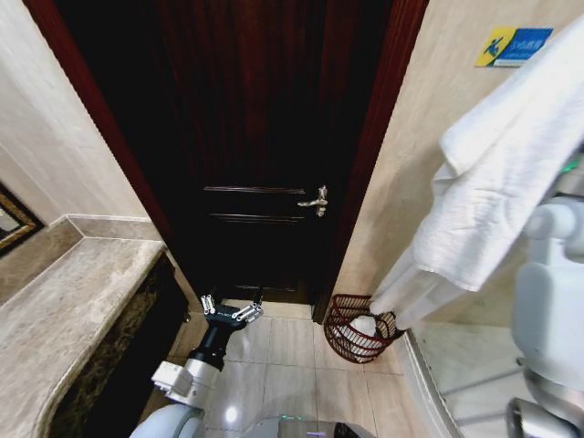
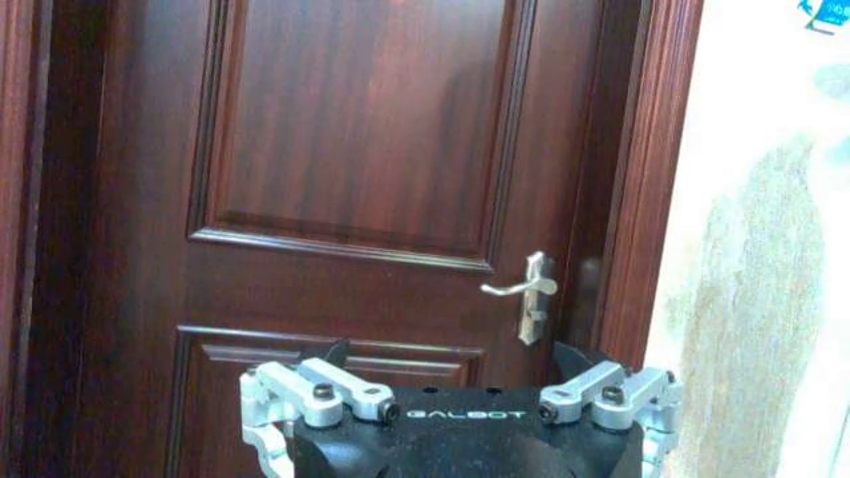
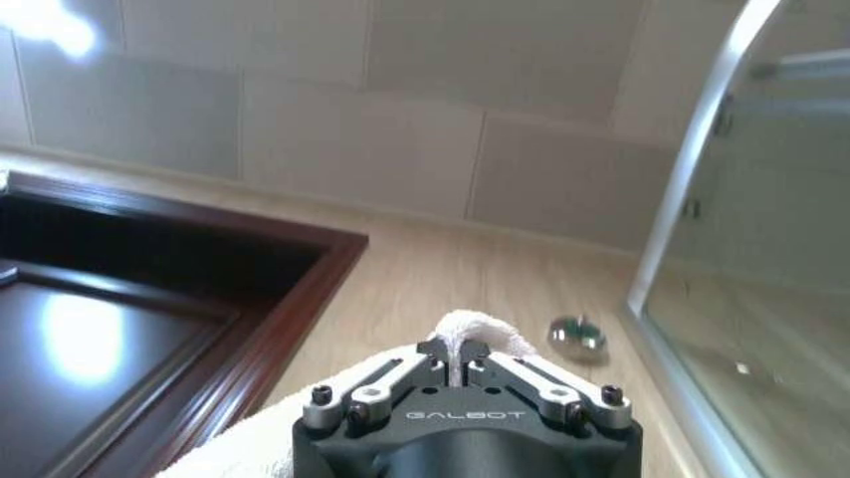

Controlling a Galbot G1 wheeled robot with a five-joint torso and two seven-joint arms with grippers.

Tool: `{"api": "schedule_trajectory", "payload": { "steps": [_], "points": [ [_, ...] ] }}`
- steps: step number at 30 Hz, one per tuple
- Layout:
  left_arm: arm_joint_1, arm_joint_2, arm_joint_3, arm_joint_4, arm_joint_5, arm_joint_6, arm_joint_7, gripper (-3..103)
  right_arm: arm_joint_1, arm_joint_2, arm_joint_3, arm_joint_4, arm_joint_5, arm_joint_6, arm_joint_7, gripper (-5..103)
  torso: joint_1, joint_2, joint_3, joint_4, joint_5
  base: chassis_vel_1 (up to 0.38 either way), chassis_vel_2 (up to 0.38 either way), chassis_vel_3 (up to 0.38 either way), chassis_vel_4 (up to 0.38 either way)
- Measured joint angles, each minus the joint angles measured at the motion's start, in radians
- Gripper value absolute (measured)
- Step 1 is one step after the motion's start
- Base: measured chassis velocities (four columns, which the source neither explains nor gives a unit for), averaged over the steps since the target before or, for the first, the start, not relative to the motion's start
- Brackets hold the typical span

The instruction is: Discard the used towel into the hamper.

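Observation:
The towel (image 1: 497, 182) is large and white, and it hangs from the upper right of the head view down to just above the hamper (image 1: 347, 339). The hamper is a small dark red-brown wire basket on the floor by the door frame, with something white inside. In the right wrist view my right gripper (image 3: 461, 360) is shut on a fold of the towel (image 3: 468, 324), raised high. My left gripper (image 1: 231, 308) hangs low in front of the door, left of the hamper. It is open and holds nothing (image 2: 459, 363).
A dark wooden door (image 1: 265, 137) with a metal handle (image 1: 317, 201) stands straight ahead. A marble counter (image 1: 64, 319) runs along the left. A glass shower panel (image 1: 456, 365) borders the right. The tiled floor (image 1: 292, 356) between counter and hamper is open.

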Motion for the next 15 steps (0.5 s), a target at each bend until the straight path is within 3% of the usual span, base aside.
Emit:
{"api": "schedule_trajectory", "payload": {
  "steps": [15],
  "points": [
    [0.0, 0.0, 0.0, 0.0, 0.0, 0.0, 0.0, 100, -0.051, 0.107, -0.039, -0.112, -0.053, 0.103, -0.057, 4, 0.0, 0.0, 0.0, 0.0001, -0.0006, 0.0, 0.0, 0.0, 0.0]
  ]
}}
